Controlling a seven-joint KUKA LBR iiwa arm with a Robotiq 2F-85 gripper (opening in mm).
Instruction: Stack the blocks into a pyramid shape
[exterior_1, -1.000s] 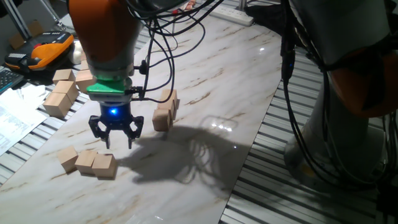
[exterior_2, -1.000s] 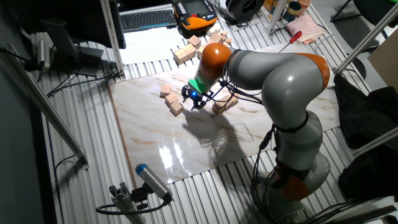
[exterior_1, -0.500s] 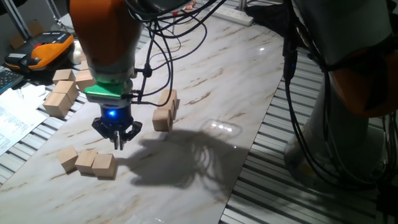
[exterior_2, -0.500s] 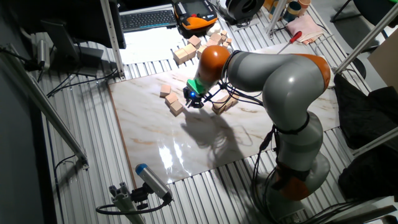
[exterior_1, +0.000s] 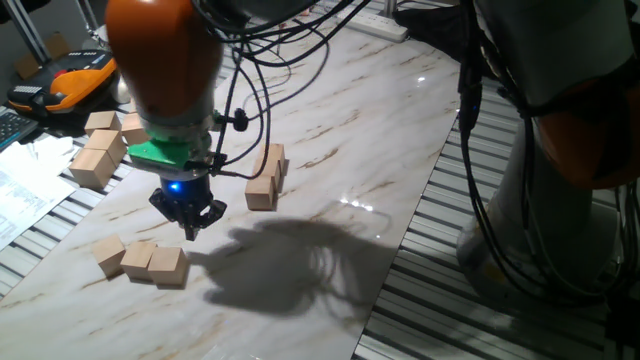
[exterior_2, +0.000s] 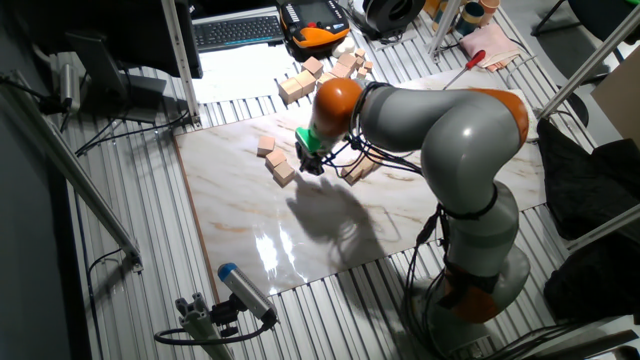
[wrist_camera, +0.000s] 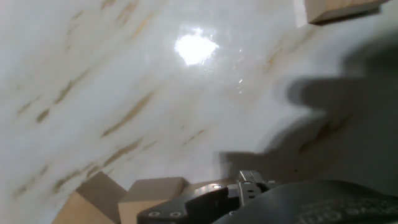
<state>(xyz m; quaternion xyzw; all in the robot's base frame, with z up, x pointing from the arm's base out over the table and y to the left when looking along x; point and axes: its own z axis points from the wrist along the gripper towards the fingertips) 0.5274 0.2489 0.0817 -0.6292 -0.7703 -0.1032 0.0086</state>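
Six plain light-tan wooden cubes lie on the marble table (exterior_1: 380, 130) in two groups: a row of three blocks (exterior_1: 140, 260) touching side by side at the lower left of one fixed view, and a cluster of three more blocks (exterior_1: 266, 176) near the frame's middle. The gripper (exterior_1: 189, 226) hangs between the groups, just above the row, its fingers pressed together and holding nothing.

The gripper (exterior_1: 190, 228) has closed (empty) and turned slightly in place.
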